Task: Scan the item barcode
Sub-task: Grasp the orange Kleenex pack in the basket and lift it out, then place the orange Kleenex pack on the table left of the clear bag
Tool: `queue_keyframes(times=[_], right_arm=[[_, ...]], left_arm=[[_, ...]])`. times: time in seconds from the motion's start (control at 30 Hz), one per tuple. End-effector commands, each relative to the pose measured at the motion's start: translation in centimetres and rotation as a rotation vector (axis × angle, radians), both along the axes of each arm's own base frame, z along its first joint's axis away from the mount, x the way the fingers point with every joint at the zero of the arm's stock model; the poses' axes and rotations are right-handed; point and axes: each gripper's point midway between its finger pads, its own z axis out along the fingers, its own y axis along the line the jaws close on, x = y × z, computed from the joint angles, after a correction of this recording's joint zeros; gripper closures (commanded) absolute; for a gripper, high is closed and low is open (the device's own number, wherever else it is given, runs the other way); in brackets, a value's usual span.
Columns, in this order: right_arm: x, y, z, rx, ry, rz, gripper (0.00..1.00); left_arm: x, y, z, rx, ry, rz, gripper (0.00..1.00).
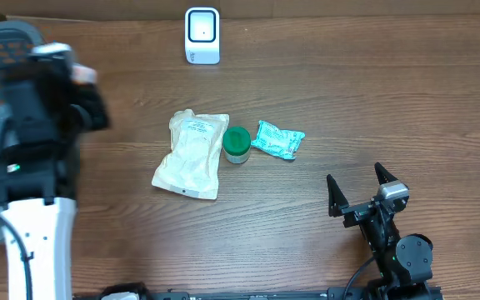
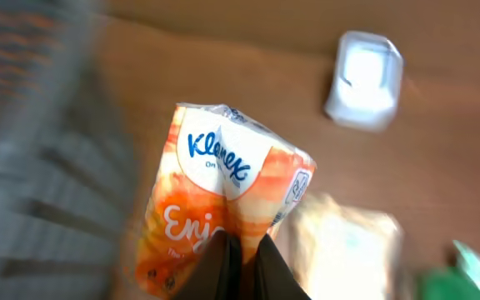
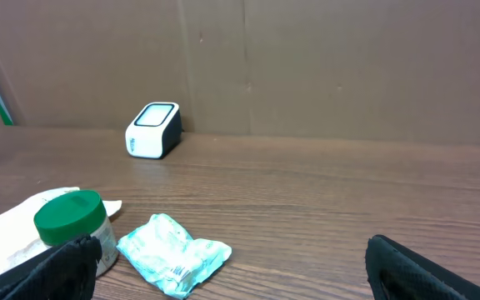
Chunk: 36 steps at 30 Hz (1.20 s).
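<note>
1. Left gripper [image 2: 242, 262] pinches the orange Kleenex pack [image 2: 223, 200], held at the table's left side.
2. Right gripper [image 1: 356, 177] is spread wide, empty, near right.
3. Scanner [image 1: 202, 35] stands far centre.

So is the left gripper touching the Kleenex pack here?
Touching. The left wrist view shows the left gripper shut, its two fingertips pinching the near edge of the Kleenex pack.

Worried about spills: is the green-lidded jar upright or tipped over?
Upright. In the right wrist view the green-lidded jar stands on the table, cap uppermost; overhead shows its top as a full circle.
</note>
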Motion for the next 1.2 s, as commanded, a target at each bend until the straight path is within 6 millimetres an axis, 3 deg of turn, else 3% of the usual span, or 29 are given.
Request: queue_keyframes(times=[0.0, 0.2, 0.4, 0.67, 0.87, 0.93, 1.07, 1.17], right_arm=[[0.0, -0.1, -0.1, 0.002, -0.005, -0.006, 0.0], [0.0, -0.1, -0.1, 0.002, -0.005, -0.006, 0.0], [0.0, -0.1, -0.1, 0.002, -0.005, -0.006, 0.0], [0.0, -0.1, -0.1, 0.002, -0.005, -0.006, 0.0], [0.0, -0.1, -0.1, 0.002, -0.005, -0.006, 0.0], [0.0, -0.1, -0.1, 0.002, -0.005, -0.006, 0.0], [0.0, -0.1, -0.1, 0.002, -0.005, -0.006, 0.0], [0.0, -0.1, -0.1, 0.002, -0.005, -0.006, 0.0]], left_arm=[[-0.5, -3.0, -2.7, -0.004, 0.094, -0.05, 0.96], [-1.4, -4.5, -9.0, 0.044, 0.308, -0.002, 0.96], [-1.6, -4.5, -14.8, 0.025, 0.481, 0.068, 0.96], [-0.3, -4.5, -21.3, 0.067, 0.641, 0.078, 0.96], [0.9, -4.8, -24.6, 0.054, 0.673, 0.103, 0.95], [1.0, -5.0, -25.3, 0.043, 0.686, 0.099, 0.85], [0.9, -5.6, -25.5, 0.015, 0.697, 0.083, 0.49], [1.3, -6.2, -24.7, -0.014, 0.689, 0.069, 0.38]])
